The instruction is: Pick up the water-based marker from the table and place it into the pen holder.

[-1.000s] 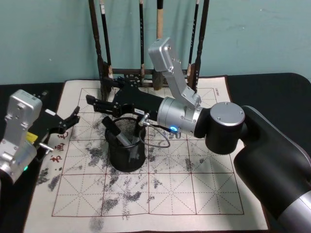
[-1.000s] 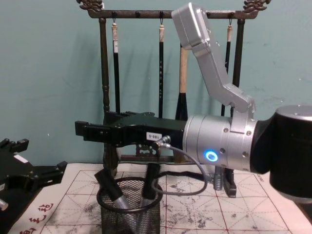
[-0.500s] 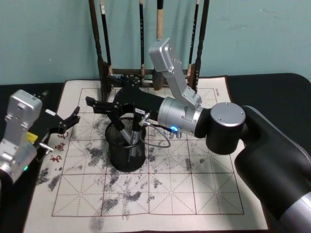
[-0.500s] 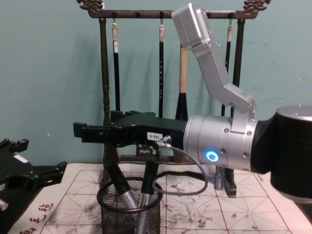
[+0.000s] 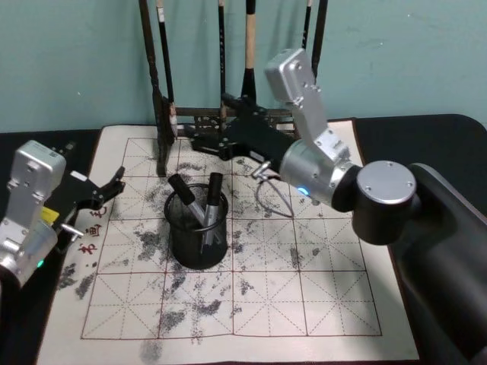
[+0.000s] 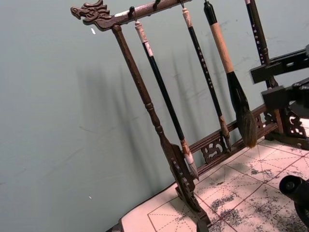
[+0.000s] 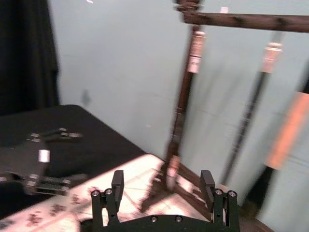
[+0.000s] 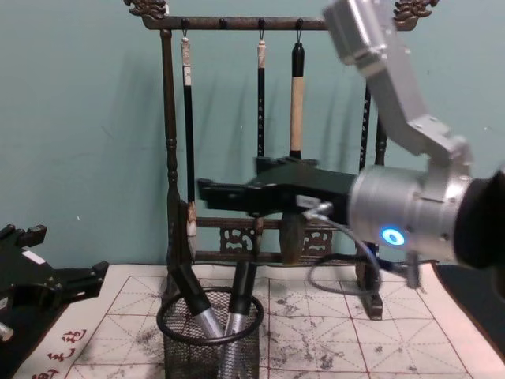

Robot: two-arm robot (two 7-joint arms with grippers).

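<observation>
The right gripper point(image 5: 199, 141) is hanging in the air with its fingers point(image 7: 117, 182) spread wide and gripping nothing, up behind the pen holder point(image 5: 197, 230) and just in front of the brush rack point(image 5: 228, 114); seen from the chest, the right gripper point(image 8: 211, 194) is sitting above and to the right of the pen holder's point(image 8: 209, 347) rim, clear of it. Inside that black mesh cup two markers point(image 5: 198, 207) are leaning, dark caps poking above the rim and tilting apart, grey barrels crossing lower down point(image 8: 213, 317); which one is the water-based marker I cannot tell. The cup is standing on the ink-stained practice mat point(image 5: 304, 296) with its red grid. Off at the mat's left edge, the left gripper point(image 5: 105, 188) is resting well apart from the cup, its dark fingers splayed open and empty. Calligraphy brushes point(image 8: 297, 95) are hanging from the rack's top bar against the teal wall.
</observation>
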